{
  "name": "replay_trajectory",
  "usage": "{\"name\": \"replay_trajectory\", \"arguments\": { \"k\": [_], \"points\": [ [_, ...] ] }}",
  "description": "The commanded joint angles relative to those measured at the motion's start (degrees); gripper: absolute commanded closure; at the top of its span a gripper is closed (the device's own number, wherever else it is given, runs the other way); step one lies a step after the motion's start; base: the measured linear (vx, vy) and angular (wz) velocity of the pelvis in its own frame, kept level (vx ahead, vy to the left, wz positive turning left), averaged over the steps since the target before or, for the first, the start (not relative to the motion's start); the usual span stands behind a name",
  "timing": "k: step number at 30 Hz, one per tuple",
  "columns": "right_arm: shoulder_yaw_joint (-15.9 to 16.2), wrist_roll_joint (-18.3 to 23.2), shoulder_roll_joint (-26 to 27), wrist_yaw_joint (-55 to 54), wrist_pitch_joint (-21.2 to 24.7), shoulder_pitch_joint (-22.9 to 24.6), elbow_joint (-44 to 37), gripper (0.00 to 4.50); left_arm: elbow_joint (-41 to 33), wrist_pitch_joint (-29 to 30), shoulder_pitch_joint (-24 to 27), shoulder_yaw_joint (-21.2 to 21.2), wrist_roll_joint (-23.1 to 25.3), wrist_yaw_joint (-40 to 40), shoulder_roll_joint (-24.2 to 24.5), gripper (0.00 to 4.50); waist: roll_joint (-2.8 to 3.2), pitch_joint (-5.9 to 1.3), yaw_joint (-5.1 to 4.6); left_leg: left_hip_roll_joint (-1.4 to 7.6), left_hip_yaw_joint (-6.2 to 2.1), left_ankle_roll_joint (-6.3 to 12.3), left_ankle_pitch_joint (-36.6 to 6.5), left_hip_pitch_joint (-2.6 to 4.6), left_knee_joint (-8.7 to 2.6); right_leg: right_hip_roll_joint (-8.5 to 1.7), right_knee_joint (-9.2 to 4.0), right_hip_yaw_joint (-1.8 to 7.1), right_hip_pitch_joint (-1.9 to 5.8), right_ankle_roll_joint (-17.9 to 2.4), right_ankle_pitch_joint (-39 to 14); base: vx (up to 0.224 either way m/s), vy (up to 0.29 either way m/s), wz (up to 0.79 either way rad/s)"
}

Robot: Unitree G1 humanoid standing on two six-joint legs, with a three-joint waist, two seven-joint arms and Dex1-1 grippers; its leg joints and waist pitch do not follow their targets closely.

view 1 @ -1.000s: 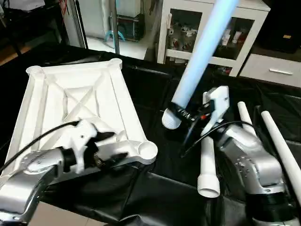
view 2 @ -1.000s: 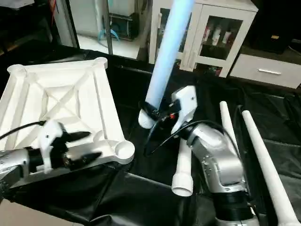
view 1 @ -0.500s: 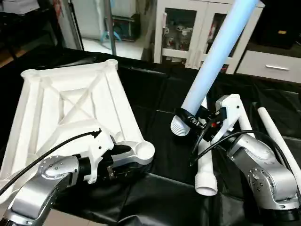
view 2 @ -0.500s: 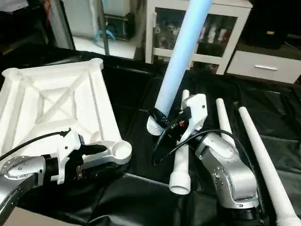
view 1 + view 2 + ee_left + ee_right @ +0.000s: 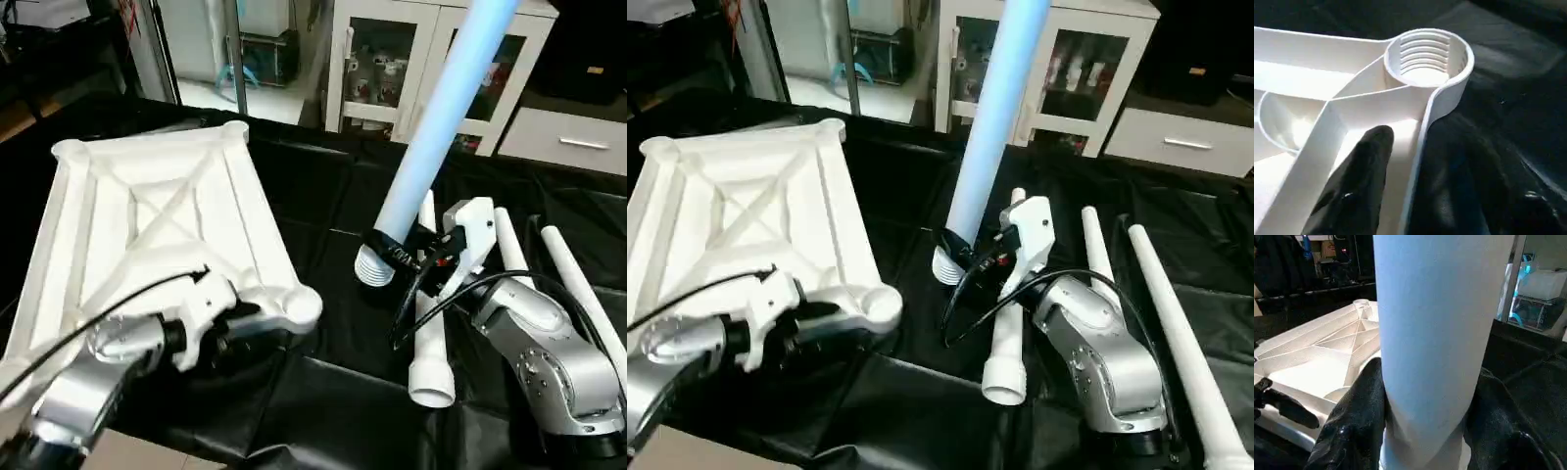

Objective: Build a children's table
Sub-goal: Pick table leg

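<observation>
The left gripper (image 5: 1400, 191) pinches the tabletop's (image 5: 147, 215) rim beside the corner socket (image 5: 1425, 56), steadying it; the right gripper (image 5: 397, 257) clamps a leg (image 5: 431, 147) upright, its threaded end poised nearby for insertion.

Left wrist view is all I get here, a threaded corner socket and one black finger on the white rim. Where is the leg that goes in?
Observer: The right gripper holds a leg up off the table, threaded end down, beside the tabletop.
Operator: Any spare legs?
Observer: Three lie on the black cover; the nearest leg is under the right forearm.
Operator: Is the top upside down?
Observer: Yes, its X-braced ribs face up.
</observation>
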Motion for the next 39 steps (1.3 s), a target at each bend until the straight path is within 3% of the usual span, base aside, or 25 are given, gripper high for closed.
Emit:
{"name": "replay_trajectory", "arguments": {
  "k": [1,6,13,19,24,28,29,37,39],
  "points": [
    [0.3,-0.1,-0.7,0.8,0.5,-0.3,-2.0,2.62,1.1,-0.4,-1.0,0.2,0.7,-1.5,0.9,1.72,0.31,-2.88,0.06,2.32,-0.7,-0.32,-10.9,-0.17,-5.84,-4.15,-4.93,2.77,2.42,-7.4,-20.2,0.0,0.0,0.0],
    [0.5,0.1,-1.0,1.0,0.7,-0.3,-2.2,2.62,1.9,0.9,-1.5,0.0,-0.5,-3.4,1.7,1.72,0.36,-2.91,-0.02,2.38,-0.65,-0.32,-10.8,-0.11,-5.8,-4.16,-4.7,2.79,2.39,-8.5,-18.6,0.0,0.0,0.0],
    [0.7,0.1,-1.1,1.2,0.3,-0.6,-1.6,2.62,2.4,1.9,-2.6,3.0,-3.9,-5.7,1.7,1.72,0.42,-2.91,0.16,2.36,-0.62,-0.45,-10.9,-0.11,-5.79,-4.19,-4.62,2.74,2.46,-9.2,-18.2,0.0,0.0,0.0],
    [0.9,0.3,-0.7,1.5,0.1,-0.9,-0.9,2.62,4.1,1.5,-3.3,2.2,-3.0,-7.4,3.1,1.72,0.17,-2.88,0.2,2.37,-0.61,-0.27,-10.8,-0.07,-5.88,-4.21,-4.62,2.76,2.44,-9.0,-18.3,0.0,0.0,0.0],
    [1.1,0.5,-0.5,1.7,-0.2,-1.2,-0.2,2.62,6.5,0.7,-3.8,1.2,-2.2,-9.3,3.6,1.72,0.51,-2.93,0.45,2.42,-0.6,-0.53,-10.5,0.06,-5.9,-4.29,-4.52,2.82,2.37,-9.3,-17.4,0.0,0.0,0.0],
    [1.1,0.8,-0.3,1.8,-0.1,-1.4,-0.2,2.62,9.1,-0.3,-5.1,0.8,-1.4,-9.7,3.1,1.72,0.37,-2.93,0.49,2.4,-0.58,-0.61,-10.6,0.0,-5.92,-4.34,-4.55,2.86,2.45,-9.2,-17.4,0.0,0.0,0.0],
    [1.1,0.9,-0.3,1.9,-0.1,-1.4,-0.2,2.62,9.5,-0.3,-5.4,0.7,-1.4,-9.8,2.9,2.02,0.29,-2.94,0.48,2.41,-0.58,-0.62,-10.5,-0.05,-5.93,-4.35,-4.54,2.88,2.52,-9.2,-17.3,0.0,0.0,0.0],
    [1.1,1.2,0.1,1.8,-0.1,-1.3,-0.1,2.62,12.5,-1.6,-7.4,-1.5,-0.1,-11.8,1.7,2.57,0.47,-2.88,0.65,2.49,-0.54,-0.89,-11.3,0.15,-5.99,-4.42,-4.72,2.92,2.32,-9.1,-18.3,0.0,0.0,0.0],
    [1.1,1.1,0.1,1.8,-0.2,-1.4,-0.1,2.62,12.6,-1.4,-7.5,-2.2,0.3,-12.4,1.7,2.89,0.51,-2.91,0.72,2.56,-0.56,-1.07,-11.5,0.18,-6.03,-4.46,-4.66,2.91,2.32,-9.1,-18.3,0.0,0.0,0.0]
  ]
}}
